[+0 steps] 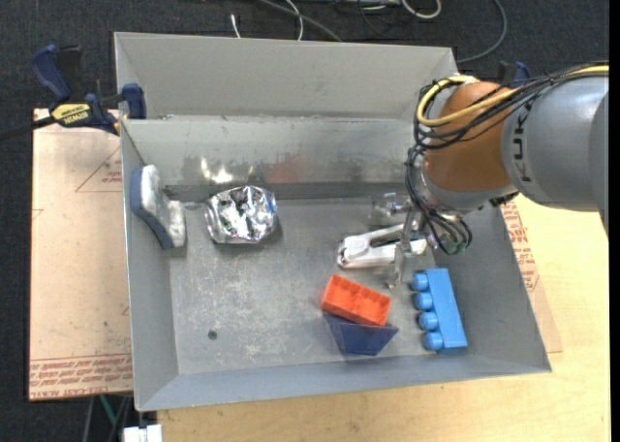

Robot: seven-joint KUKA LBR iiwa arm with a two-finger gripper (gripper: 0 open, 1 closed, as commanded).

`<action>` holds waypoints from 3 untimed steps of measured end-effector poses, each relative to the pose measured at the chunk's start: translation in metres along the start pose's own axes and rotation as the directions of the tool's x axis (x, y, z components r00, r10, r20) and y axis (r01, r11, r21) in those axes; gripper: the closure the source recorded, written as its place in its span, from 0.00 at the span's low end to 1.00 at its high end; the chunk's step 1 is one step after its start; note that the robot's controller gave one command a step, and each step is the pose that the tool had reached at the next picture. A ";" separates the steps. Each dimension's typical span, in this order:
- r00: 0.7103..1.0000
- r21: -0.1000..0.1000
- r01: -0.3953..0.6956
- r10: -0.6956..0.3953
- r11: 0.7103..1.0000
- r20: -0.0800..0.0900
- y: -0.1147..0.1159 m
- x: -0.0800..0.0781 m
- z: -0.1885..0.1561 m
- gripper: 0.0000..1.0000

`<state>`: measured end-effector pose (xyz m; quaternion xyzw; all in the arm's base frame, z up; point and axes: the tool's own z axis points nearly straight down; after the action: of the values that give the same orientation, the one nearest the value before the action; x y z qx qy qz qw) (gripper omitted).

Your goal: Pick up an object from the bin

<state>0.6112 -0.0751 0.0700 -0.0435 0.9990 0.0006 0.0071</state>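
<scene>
Bin floor (242, 304) centre-left free; orange brick (356, 300), dark blue piece (363, 337), light blue brick (438, 309) crowd lower right.

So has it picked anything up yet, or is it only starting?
Nothing looks lifted yet. The gripper is down in the bin at a white object, near the orange brick and blue brick; whether it has a grip I cannot tell. Lifting it out is left.
</scene>
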 end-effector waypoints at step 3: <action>1.000 -0.002 -0.018 0.018 1.000 0.000 -0.001 -0.002 0.000 1.00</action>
<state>0.6136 -0.0757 0.0702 -0.0344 0.9994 0.0017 0.0071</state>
